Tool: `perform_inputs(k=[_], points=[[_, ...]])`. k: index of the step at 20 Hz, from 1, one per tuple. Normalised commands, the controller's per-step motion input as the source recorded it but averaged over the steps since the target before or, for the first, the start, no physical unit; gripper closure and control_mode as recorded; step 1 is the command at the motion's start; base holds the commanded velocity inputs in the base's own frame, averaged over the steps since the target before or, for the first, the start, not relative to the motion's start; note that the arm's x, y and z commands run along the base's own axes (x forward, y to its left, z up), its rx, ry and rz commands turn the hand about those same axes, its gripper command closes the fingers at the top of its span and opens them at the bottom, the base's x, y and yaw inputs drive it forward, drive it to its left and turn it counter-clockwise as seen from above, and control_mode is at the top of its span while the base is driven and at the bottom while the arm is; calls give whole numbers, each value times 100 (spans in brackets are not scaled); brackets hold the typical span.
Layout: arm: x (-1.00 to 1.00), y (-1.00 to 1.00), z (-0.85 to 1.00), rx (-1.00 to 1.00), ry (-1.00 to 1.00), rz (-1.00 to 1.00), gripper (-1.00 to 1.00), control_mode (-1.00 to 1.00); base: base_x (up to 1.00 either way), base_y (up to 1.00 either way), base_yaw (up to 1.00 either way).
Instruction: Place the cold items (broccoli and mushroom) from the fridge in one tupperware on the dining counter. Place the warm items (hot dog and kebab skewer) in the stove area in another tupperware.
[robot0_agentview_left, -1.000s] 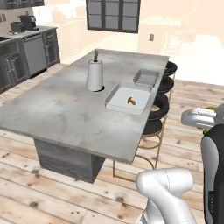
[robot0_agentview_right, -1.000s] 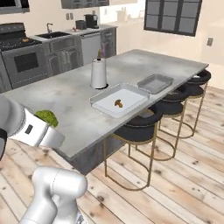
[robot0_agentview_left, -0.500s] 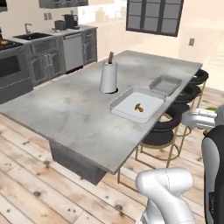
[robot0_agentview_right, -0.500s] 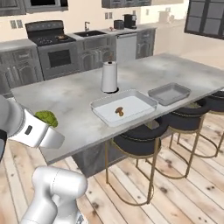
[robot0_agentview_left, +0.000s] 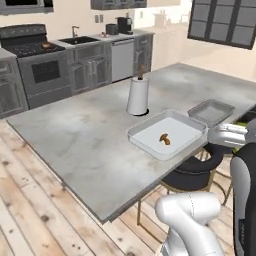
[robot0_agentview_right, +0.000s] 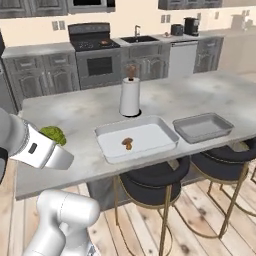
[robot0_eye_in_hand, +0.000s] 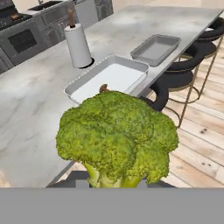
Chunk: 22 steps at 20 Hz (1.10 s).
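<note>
Gripper (robot0_eye_in_hand: 114, 186) is kept clamped on the broccoli (robot0_eye_in_hand: 117, 138); counter (robot0_agentview_left: 75, 135) is seen nearer as views have swung, mushroom (robot0_agentview_right: 127, 143) unmoved in tupperware (robot0_agentview_right: 150, 147)

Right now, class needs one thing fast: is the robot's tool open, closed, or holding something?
Tool: closed on the broccoli, held up short of the dining counter.

A glossy white arm (robot0_agentview_right: 60, 212) of rounded segments, with light grey joints between them.
</note>
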Motion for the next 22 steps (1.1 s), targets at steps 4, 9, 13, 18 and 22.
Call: perform_inputs(k=[4, 9, 13, 18, 22], points=[[0, 0, 0, 0, 0, 0, 100, 100, 28, -74, 44], [0, 0, 0, 0, 0, 0, 100, 100, 32, -71, 45], [0, 0, 0, 0, 0, 0, 100, 100, 52, -57, 46], [0, 0, 0, 0, 0, 0, 100, 100, 90, -38, 47], [0, 0, 0, 0, 0, 0, 100, 100, 94, -43, 48]])
